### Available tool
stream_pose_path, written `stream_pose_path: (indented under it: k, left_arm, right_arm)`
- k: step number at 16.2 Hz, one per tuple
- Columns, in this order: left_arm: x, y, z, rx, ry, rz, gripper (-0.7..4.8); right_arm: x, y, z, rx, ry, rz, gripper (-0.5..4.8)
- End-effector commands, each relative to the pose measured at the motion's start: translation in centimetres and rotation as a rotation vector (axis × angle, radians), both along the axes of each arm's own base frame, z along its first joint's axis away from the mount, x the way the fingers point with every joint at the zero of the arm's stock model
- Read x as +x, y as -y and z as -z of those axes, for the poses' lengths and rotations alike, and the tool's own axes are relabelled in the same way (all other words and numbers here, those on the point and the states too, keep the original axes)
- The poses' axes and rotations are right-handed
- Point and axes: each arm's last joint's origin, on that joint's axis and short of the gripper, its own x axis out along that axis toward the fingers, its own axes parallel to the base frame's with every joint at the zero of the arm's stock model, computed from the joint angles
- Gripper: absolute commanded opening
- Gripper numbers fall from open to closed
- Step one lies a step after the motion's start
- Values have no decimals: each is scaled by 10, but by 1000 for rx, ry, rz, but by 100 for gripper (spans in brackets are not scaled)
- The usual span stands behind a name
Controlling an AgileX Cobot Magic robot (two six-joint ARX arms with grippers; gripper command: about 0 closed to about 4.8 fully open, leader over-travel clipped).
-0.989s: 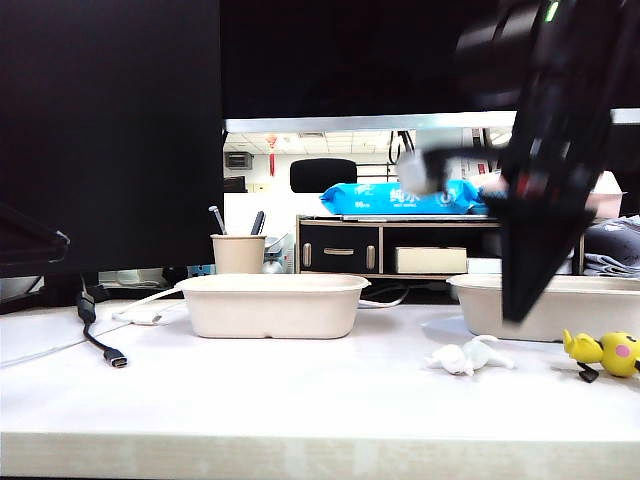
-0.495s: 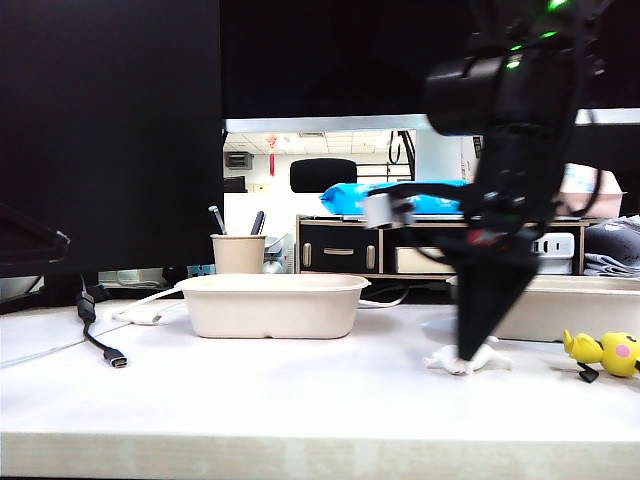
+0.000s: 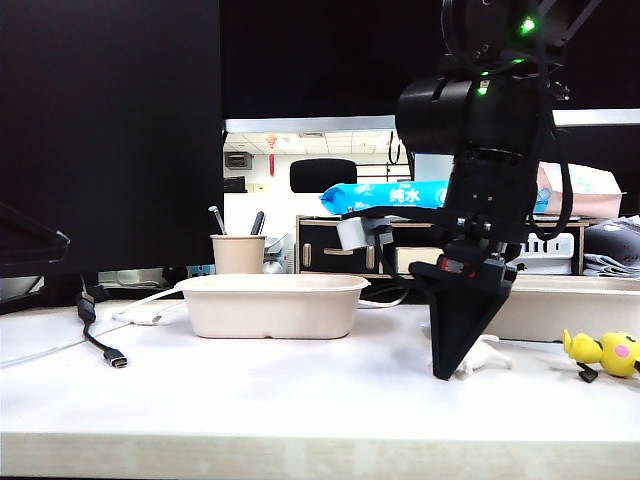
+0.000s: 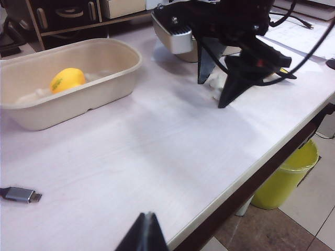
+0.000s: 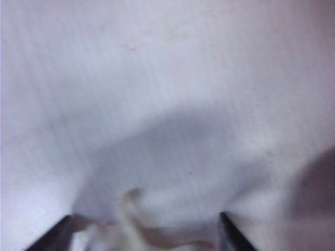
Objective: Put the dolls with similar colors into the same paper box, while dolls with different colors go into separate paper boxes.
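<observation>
Near the table's (image 3: 250, 400) left rear sits one paper box (image 3: 272, 305); the left wrist view shows a rounded yellow object inside it. The left gripper (image 4: 145, 234) is held nearly level at the far left, fingers pressed together. Right of the middle, the right gripper (image 3: 450, 372) stands tips-down with jaws wide, straddling the small white limbed figure (image 3: 484, 355). The second paper box (image 3: 560, 305) sits behind. The yellow figure with pink cheek (image 3: 606, 353) lies by the right edge.
</observation>
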Motion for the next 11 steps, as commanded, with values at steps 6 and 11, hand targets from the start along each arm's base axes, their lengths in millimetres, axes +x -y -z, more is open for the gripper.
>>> stream_pose_path:
  k: [6, 11]
  left_arm:
    - [0, 0, -1, -4, 8, 1, -6]
    - [0, 0, -1, -4, 8, 1, -6]
  right_arm:
    - [-5, 5, 9, -83, -53, 37, 196]
    - [1, 1, -1, -68, -25, 77, 166]
